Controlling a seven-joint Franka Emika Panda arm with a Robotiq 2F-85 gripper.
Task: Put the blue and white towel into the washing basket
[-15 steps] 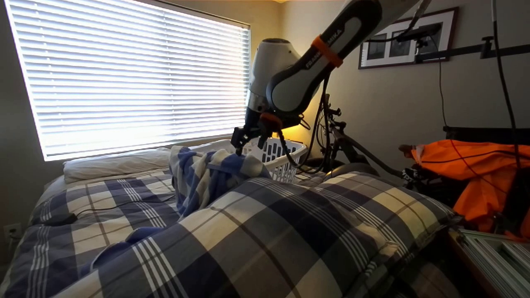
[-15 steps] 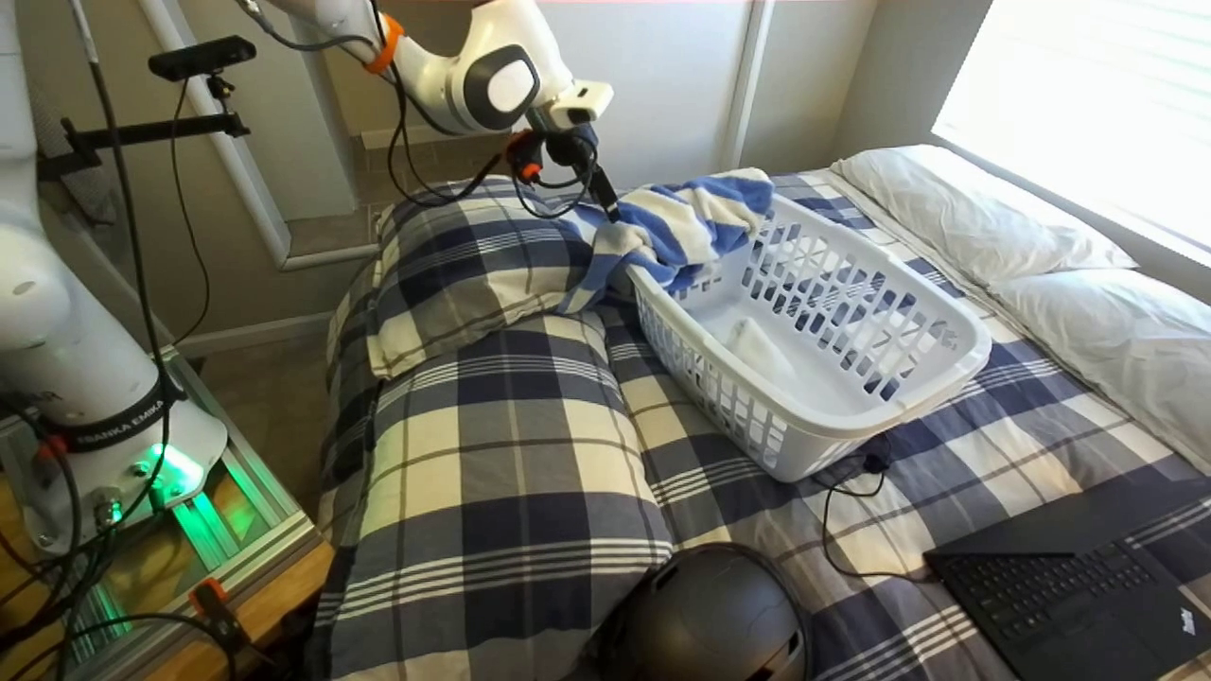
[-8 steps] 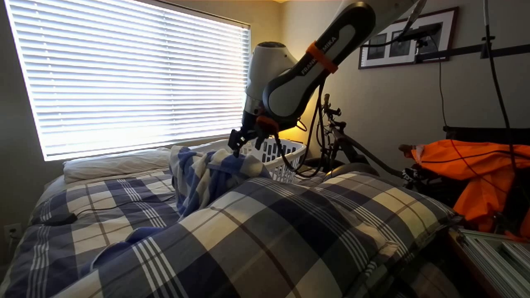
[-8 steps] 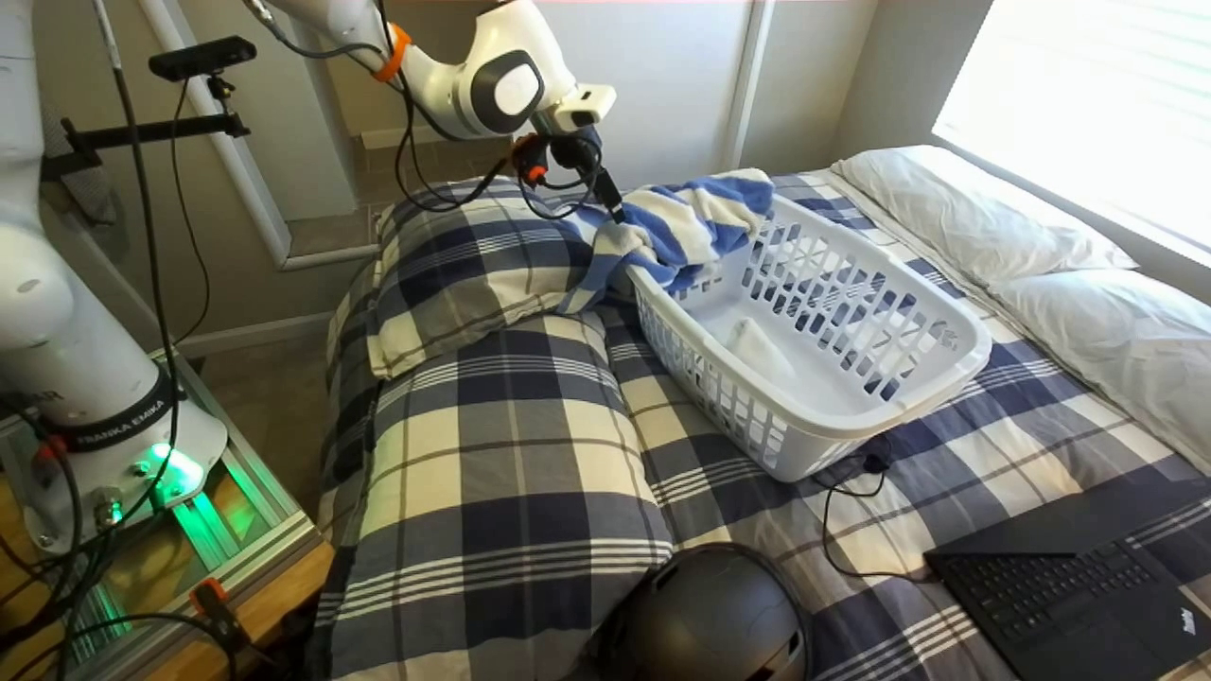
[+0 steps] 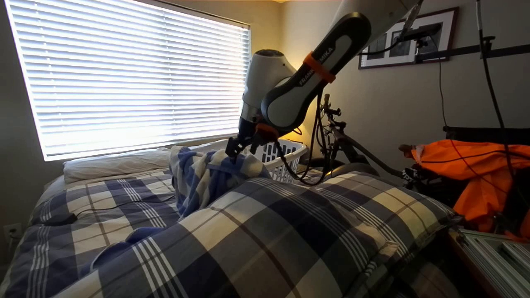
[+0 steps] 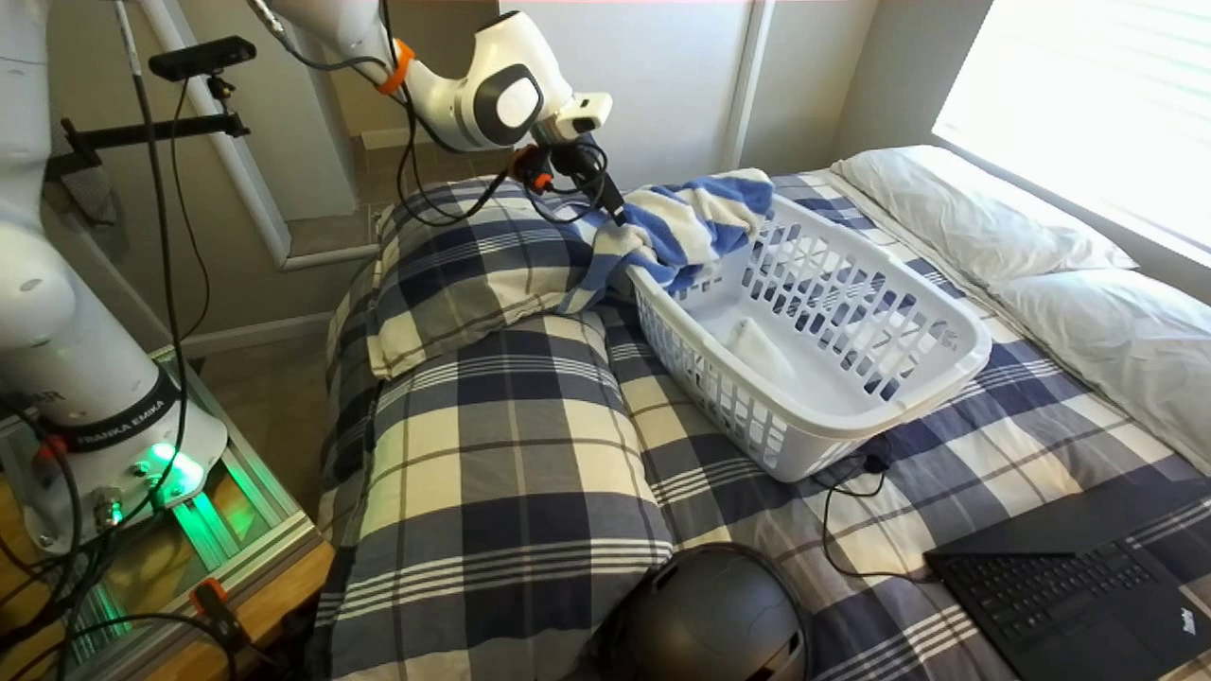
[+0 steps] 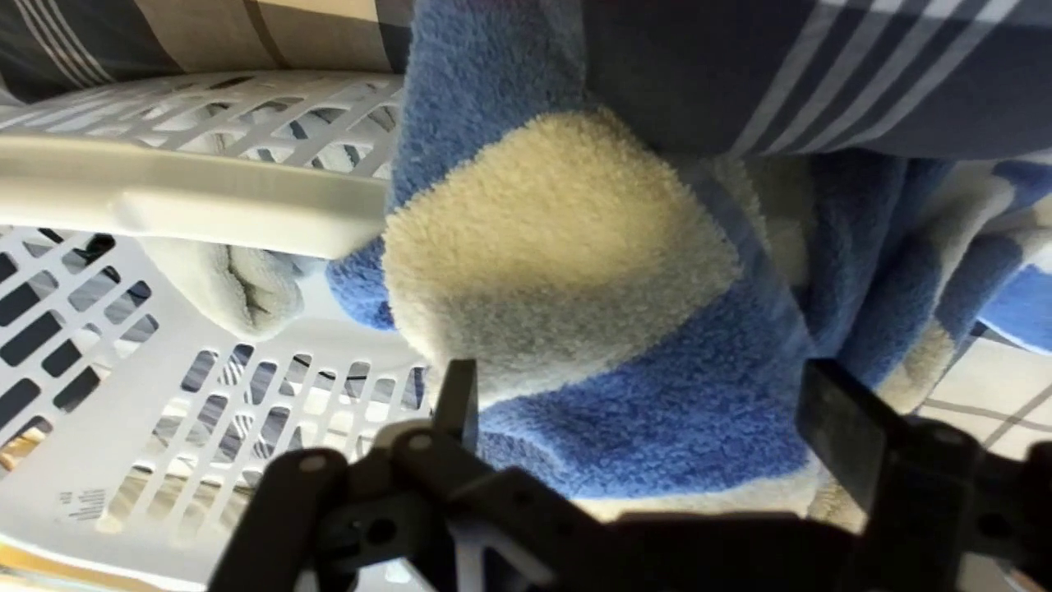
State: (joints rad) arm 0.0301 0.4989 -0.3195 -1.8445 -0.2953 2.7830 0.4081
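The blue and white striped towel [image 6: 695, 219] lies crumpled over one end of the white washing basket [image 6: 818, 371]. Part of it hangs outside, beside the plaid bedding; it also shows in an exterior view [image 5: 198, 176]. In the wrist view the towel [image 7: 559, 230] fills the middle, and the basket rim [image 7: 246, 201] runs in from the left. My gripper [image 7: 641, 390] is open, its jaws wide apart with towel showing between and below them. In an exterior view the gripper [image 6: 620, 219] points down at the towel by the rim. I cannot tell whether the fingertips touch the towel.
A pale cloth [image 6: 757, 352] lies inside the basket. Thick rolled plaid bedding [image 6: 511, 416] rises between the robot base and the basket. A black helmet [image 6: 714, 615], an open laptop [image 6: 1079, 577] with a cable, and white pillows [image 6: 984, 203] lie on the bed.
My gripper has moved down, closer to the towel, and slightly left in an exterior view. The towel and basket have not visibly moved.
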